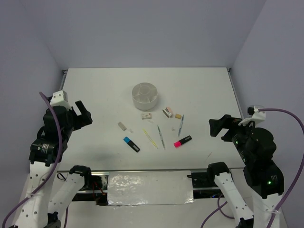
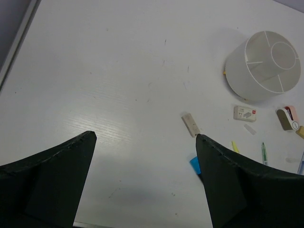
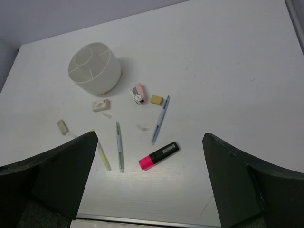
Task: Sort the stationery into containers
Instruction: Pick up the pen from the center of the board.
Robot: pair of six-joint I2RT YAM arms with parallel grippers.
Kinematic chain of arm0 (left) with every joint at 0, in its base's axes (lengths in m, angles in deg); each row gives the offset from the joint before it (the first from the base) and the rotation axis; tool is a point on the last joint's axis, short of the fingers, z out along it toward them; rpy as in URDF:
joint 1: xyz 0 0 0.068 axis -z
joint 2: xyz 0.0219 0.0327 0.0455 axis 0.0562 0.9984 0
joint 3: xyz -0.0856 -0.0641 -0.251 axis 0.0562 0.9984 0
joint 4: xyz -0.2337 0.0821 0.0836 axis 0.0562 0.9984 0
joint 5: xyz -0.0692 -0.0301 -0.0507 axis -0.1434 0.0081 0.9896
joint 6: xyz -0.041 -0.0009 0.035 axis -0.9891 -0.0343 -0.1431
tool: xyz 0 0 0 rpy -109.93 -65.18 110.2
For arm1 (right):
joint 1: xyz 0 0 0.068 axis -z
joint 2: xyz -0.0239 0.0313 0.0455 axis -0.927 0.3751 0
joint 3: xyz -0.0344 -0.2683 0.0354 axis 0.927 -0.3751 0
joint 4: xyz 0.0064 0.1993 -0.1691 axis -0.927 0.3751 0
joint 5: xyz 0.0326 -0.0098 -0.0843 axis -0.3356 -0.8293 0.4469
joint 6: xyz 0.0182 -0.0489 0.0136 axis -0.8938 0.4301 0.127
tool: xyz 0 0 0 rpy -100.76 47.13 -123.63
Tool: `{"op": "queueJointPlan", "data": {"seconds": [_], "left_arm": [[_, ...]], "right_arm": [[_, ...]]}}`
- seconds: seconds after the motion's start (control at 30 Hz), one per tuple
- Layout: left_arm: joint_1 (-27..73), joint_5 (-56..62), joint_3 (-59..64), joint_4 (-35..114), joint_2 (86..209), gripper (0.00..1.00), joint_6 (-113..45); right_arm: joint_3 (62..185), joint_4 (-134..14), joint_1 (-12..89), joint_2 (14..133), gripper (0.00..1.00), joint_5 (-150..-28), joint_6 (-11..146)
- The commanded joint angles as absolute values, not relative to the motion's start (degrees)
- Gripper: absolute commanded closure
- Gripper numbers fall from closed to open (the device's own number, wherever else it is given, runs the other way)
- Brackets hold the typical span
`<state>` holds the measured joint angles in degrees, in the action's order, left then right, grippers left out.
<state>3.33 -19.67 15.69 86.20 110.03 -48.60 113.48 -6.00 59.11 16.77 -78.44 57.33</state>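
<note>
Since nothing is sorted yet, left claw (image 1: 83,113) and right claw (image 1: 217,127) hang wide open and empty by the desk's (image 1: 95,85) side edges, flanking stationery (image 1: 182,141) strewn mid-desk short of the white cup (image 1: 144,95)

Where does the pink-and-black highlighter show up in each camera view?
Top external: the pink-and-black highlighter lies right of centre, down and right of the cup.
Left wrist: not in this picture.
Right wrist: it lies low in the centre, tilted.
Shared landmark: the round white organiser cup, seen in all three views.
</note>
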Motion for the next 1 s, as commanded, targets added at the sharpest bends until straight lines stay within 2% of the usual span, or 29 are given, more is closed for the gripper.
{"op": "queueJointPlan", "data": {"seconds": [0.0,0.17,0.3,0.37,0.43,0.47,0.53,0.63,0.8,0.97], "left_arm": [[3.55,-19.39,16.31,84.01,110.35,0.01,-49.47],[3.55,-17.37,17.89,82.17,111.23,0.01,-49.65],[3.55,-16.23,21.92,77.26,109.91,0.01,-49.21],[3.55,-16.49,24.74,75.04,109.03,0.01,-49.56],[3.55,-16.75,26.32,73.20,109.12,0.01,-49.82],[3.55,-15.79,26.07,73.55,109.99,0.01,-49.65],[3.55,-15.00,25.63,73.55,110.96,0.01,-49.30],[3.46,-11.93,26.24,73.29,111.49,0.01,-48.94],[4.16,-8.14,27.65,71.80,108.34,0.01,-47.89],[6.27,-8.84,28.00,71.62,105.78,0.01,-48.07]], "right_arm": [[112.24,-9.08,58.74,15.94,0.00,-81.48,56.84],[110.66,-11.89,58.65,17.78,0.00,-88.59,55.96],[107.85,-18.56,58.65,23.13,0.00,-102.70,52.63],[105.74,-22.78,57.61,25.95,0.00,-105.47,50.60],[105.12,-24.54,54.28,30.95,0.00,-100.34,49.72],[105.12,-25.16,47.99,32.71,0.00,-97.07,49.54],[106.69,-24.91,41.28,39.21,0.00,-86.39,49.19],[108.80,-23.77,31.69,49.14,0.00,-76.60,48.49],[109.68,-25.87,19.84,63.29,0.00,-71.56,49.97],[111.09,-29.82,15.50,75.41,0.15,-72.51,54.45]]}}
